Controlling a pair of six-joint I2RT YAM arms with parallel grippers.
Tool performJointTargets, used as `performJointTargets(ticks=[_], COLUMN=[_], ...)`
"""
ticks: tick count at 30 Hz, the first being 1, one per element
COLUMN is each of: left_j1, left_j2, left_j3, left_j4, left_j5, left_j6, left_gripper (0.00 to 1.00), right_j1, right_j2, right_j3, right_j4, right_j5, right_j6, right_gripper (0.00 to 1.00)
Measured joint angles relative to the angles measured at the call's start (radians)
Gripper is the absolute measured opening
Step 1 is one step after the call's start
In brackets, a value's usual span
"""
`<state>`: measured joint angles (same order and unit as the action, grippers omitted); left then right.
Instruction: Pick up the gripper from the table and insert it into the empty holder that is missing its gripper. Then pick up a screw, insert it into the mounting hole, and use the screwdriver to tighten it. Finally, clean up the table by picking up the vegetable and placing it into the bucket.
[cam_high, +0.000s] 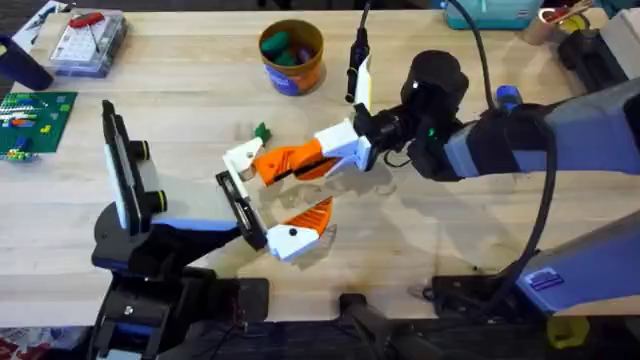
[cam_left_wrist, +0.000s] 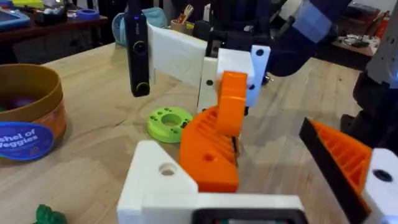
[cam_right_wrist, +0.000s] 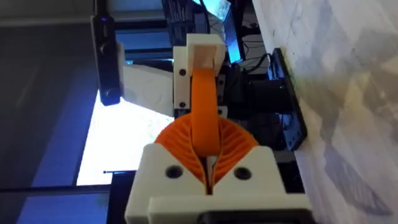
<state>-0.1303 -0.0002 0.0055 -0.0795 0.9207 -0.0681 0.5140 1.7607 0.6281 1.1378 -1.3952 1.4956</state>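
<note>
The small round orange-tan tub with the blue label (cam_left_wrist: 28, 118) gets chopped by the left wrist view's edge, so its label text is partly gone. What's inside the tub (cam_high: 291, 48) is just green and purple blobs overhead, can't tell what. A small green bit (cam_left_wrist: 48, 215) in front of the tub is cut off too.
</note>
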Motion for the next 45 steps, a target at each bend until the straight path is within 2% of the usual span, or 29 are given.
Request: performJointTargets(ticks=[45], left_j1=[0.0], left_j2=[0.0], left_j3=[0.0], left_j4=[0.001], left_j5=[-0.024], left_j6=[-0.007], left_gripper=[0.99], right_j1=[0.035], right_j2=[0.0], right_j3=[0.001], right_j4=[0.003], right_j5=[0.123], right_j6=[0.057], right_gripper=[0.018])
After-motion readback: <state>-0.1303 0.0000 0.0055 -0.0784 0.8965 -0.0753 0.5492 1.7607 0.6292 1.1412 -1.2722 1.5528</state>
